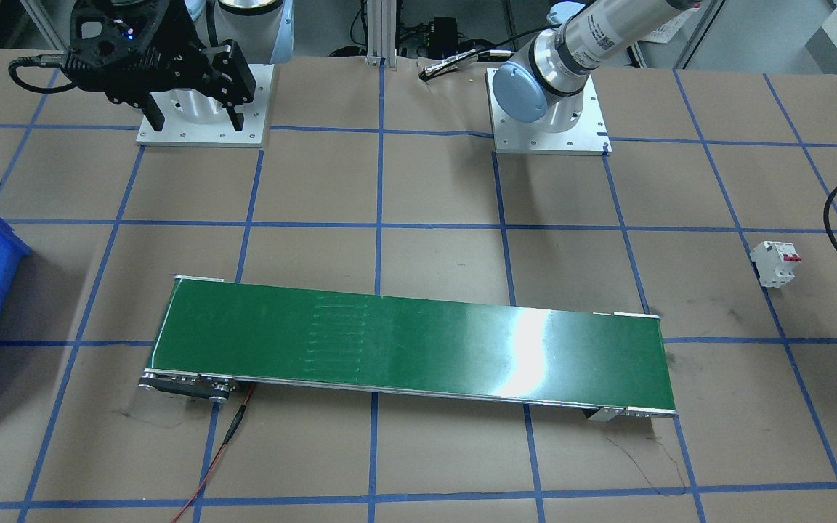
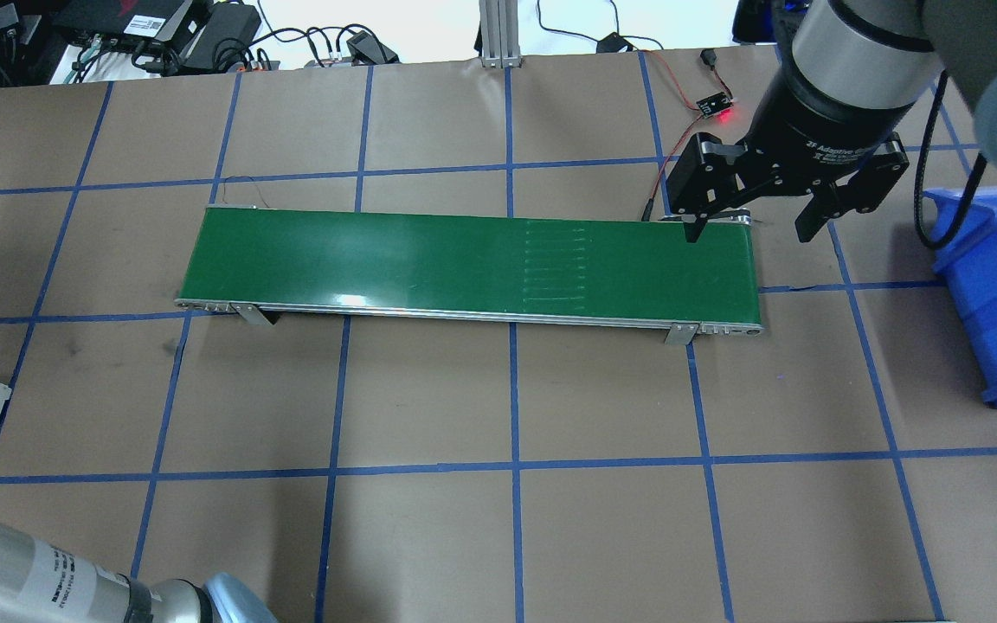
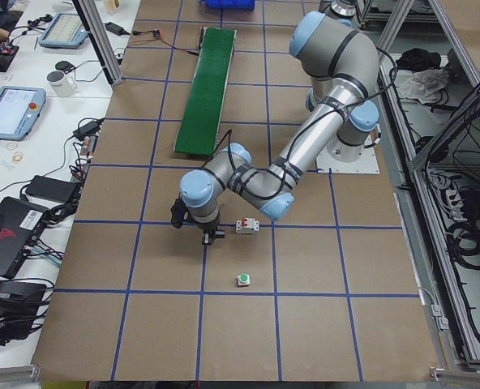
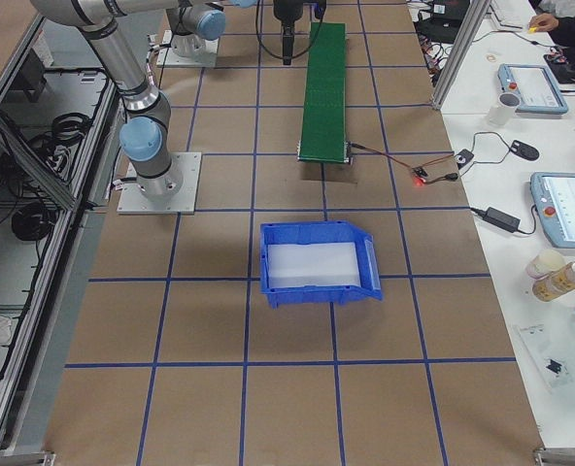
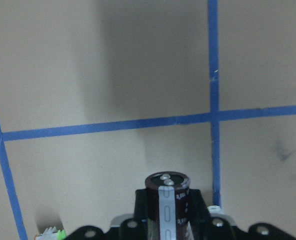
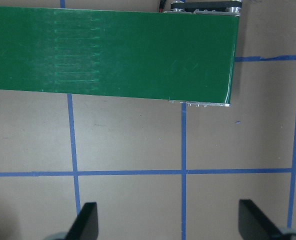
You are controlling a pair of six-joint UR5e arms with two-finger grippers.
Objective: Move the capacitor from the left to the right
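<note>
- Green conveyor belt [image 2: 464, 260]: lies lengthwise across the table's middle.
- Blue bin [image 2: 996, 320]: right end, beyond the belt.
- Right gripper [image 2: 749, 232]: jaws spread wide, above the belt's right end.
- Left gripper [image 3: 211, 236]: left end, clamped on the capacitor [image 5: 167, 200].
- White circuit breaker [image 3: 246, 226]: just beside the left gripper.
- Green push button [image 3: 243, 280]: near the breaker, apart from it.

a: what colours is the capacitor [image 5: 167, 200] showing?
b: it's wearing a dark brown-black sleeve with a pale grey stripe, and its top is black with two silvery terminals.
a: and elsewhere?
b: the belt [image 2: 464, 264] is showing deep green, blue tape [image 2: 514, 389] is gridding the tan table [image 2: 429, 389], the bin [image 4: 317, 291] is showing bright blue, the breaker [image 1: 774, 265] is showing white with red switches.
</note>
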